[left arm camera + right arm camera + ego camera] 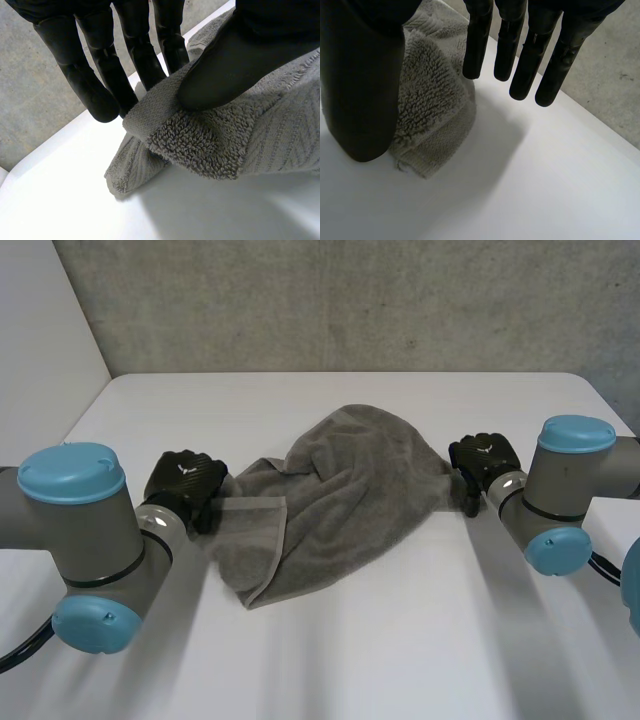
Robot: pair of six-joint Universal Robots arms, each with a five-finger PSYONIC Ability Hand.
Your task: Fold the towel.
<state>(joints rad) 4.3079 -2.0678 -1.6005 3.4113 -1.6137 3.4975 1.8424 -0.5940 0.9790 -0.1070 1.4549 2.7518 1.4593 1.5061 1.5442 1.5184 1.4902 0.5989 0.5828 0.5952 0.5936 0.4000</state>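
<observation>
Towel (340, 490) lies bunched — left robot hand (232, 67) apparently pinching its corner.

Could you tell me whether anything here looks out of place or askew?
The towel is bunched up rather than flat, humped in the middle with an edge flipped over near the left hand. Nothing looks spilled or damaged.
</observation>
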